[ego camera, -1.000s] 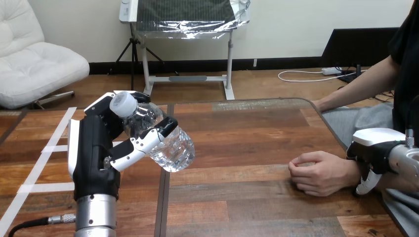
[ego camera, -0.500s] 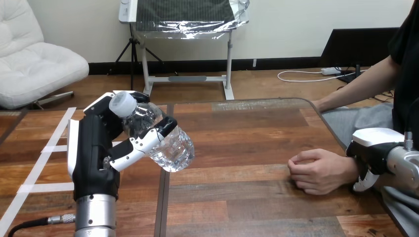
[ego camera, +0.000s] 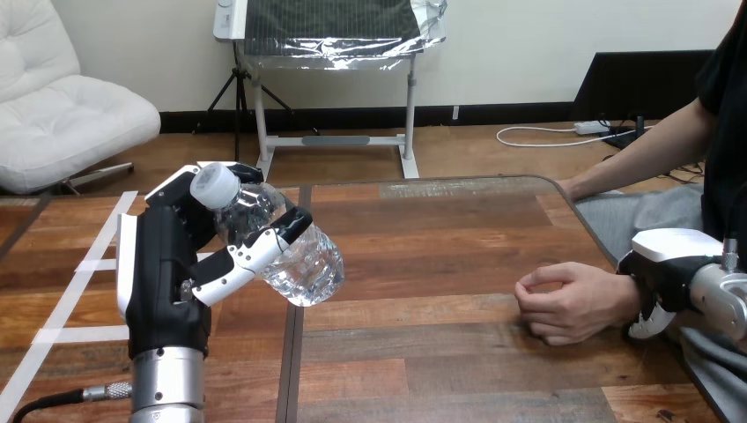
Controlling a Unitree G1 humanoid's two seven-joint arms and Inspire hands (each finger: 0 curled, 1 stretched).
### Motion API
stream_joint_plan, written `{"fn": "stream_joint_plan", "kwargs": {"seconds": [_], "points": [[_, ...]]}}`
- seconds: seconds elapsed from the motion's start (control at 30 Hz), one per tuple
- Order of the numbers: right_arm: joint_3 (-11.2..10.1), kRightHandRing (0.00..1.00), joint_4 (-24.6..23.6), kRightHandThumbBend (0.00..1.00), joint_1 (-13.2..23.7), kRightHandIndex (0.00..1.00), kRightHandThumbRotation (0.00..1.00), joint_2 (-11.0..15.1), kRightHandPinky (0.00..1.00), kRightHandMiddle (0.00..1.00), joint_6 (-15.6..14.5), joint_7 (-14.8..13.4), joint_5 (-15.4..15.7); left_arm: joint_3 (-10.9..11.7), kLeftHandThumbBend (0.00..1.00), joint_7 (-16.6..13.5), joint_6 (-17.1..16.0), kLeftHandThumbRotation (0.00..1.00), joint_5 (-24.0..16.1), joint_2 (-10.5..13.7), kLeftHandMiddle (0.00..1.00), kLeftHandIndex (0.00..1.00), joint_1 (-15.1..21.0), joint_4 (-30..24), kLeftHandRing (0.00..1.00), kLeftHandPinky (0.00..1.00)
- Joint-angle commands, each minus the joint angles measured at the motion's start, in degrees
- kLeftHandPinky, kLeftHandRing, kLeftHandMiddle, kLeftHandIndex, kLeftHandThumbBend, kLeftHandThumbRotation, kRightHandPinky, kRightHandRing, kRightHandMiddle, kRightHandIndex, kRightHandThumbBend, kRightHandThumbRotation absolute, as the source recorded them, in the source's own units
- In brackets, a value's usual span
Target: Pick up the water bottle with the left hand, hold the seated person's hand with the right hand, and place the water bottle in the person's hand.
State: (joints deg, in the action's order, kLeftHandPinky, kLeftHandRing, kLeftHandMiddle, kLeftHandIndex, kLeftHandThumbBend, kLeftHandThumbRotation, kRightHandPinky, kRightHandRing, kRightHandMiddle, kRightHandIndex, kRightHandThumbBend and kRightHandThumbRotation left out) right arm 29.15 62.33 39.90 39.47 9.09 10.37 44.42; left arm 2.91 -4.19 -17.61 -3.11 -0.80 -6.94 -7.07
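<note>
Bottle [ego camera: 284,245]: tilted, held above table [ego camera: 440,229], our left hand [ego camera: 167,264] wrapped round it.
Right hand [ego camera: 662,280]: thumb curled round person's wrist [ego camera: 627,301].
Person's hand [ego camera: 573,302]: loose fist, resting on wood.
Surface: white tape [ego camera: 66,304] at left.

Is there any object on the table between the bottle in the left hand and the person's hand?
Nothing visible. Only bare table lies between the water bottle, gripped by the left hand, and the person's hand, which is curled in a loose fist.
</note>
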Motion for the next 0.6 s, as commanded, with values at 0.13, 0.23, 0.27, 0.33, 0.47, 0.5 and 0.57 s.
{"fn": "stream_joint_plan", "kwargs": {"seconds": [0.13,0.23,0.27,0.33,0.47,0.5,0.57], "points": [[1.5,0.45,3.1,0.61,0.2,0.72,0.00,-3.3,0.32,0.59,-0.2,-0.9,0.3,-0.3,0.64,0.1,-1.5,0.00,0.3,0.0,0.47,0.49,2.5,-2.9,0.43,0.42],[1.6,0.44,3.1,0.61,0.2,0.70,0.00,-3.3,0.31,0.58,-0.3,-1.7,0.6,-0.3,0.64,0.1,-1.6,0.00,0.3,0.1,0.47,0.49,2.5,-2.8,0.43,0.42],[1.8,0.44,3.1,0.62,0.2,0.69,0.00,-3.2,0.32,0.58,-0.1,-2.2,0.9,-0.3,0.64,0.0,-1.6,0.00,0.3,0.0,0.47,0.49,2.5,-2.8,0.43,0.42],[2.0,0.45,3.1,0.62,0.2,0.69,0.00,-3.0,0.32,0.58,0.2,-2.8,1.2,-0.3,0.65,0.0,-1.6,0.00,0.2,0.0,0.47,0.49,2.5,-2.8,0.43,0.42],[1.8,0.47,2.7,0.61,0.0,0.67,0.00,-2.8,0.34,0.59,0.1,-3.5,1.1,-0.3,0.65,0.0,-1.6,0.00,0.3,0.1,0.47,0.49,2.6,-2.5,0.43,0.42],[1.7,0.47,2.5,0.61,-0.1,0.66,0.00,-2.7,0.35,0.59,0.1,-3.7,1.0,-0.3,0.65,0.0,-1.6,0.00,0.2,0.1,0.47,0.49,2.6,-2.5,0.43,0.42],[1.6,0.48,2.2,0.61,-0.1,0.65,0.00,-2.5,0.35,0.59,0.2,-3.7,0.8,-0.3,0.65,0.0,-1.5,0.00,0.1,0.1,0.47,0.49,2.6,-2.6,0.44,0.42]]}}
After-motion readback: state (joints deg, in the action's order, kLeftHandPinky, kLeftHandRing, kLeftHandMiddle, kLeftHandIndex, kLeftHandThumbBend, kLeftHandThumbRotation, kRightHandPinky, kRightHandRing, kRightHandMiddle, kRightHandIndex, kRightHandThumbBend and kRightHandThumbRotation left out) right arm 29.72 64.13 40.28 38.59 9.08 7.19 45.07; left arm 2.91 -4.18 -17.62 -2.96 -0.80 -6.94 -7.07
